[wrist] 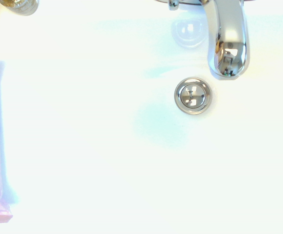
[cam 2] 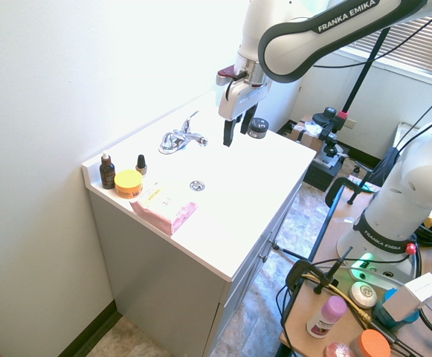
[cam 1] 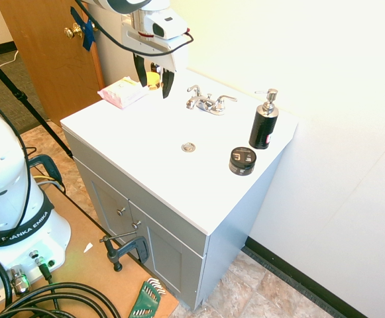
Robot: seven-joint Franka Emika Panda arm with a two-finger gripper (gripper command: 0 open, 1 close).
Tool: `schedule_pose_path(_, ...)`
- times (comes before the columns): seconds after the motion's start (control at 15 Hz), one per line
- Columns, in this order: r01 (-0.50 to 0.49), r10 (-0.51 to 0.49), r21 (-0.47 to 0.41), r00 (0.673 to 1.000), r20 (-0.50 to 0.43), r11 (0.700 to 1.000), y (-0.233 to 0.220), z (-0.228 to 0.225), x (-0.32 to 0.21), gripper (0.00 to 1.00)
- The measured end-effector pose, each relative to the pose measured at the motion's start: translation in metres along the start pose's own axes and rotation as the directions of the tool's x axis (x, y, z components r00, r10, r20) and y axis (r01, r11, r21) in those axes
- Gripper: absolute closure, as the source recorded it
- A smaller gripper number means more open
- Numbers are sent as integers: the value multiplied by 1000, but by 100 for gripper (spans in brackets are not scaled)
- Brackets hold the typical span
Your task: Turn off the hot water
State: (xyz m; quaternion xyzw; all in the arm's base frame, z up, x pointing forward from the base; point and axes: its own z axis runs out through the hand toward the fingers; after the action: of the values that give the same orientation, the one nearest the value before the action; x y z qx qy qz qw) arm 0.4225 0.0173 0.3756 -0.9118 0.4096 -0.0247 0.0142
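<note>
Nearest in the first exterior view, at 6 o'clock of the white sink top (cam 1: 179,185), the grey cabinet (cam 1: 152,245) has two small knobs. On the top, the black jar (cam 1: 242,160) lies at 4 o'clock of the drain (cam 1: 188,147), and the black pump bottle (cam 1: 264,122) stands just behind the jar. The chrome faucet (cam 1: 206,103) sits at 12 o'clock of the drain, with one lever on each side; which lever is the hot water I cannot tell. At 9 o'clock of the faucet, the gripper (cam 1: 154,78) hangs above the top with fingers apart, grasping nothing and not touching the faucet. The pink pack (cam 1: 122,92) lies at 9 o'clock of the gripper. The wrist view shows spout and drain
</note>
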Motion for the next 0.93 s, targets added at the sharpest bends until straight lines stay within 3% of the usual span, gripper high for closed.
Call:
schedule_pose_path(0.13,-2,2,-9,1000,-13,1000,-1,2,1,0)
schedule_pose_path(0.4,-61,56,-27,986,-157,998,-24,27,13,0)
schedule_pose_path(0.67,-128,123,8,931,-343,992,-53,37,35,0)
schedule_pose_path(0.93,-179,172,27,877,-449,984,-81,60,60,0)
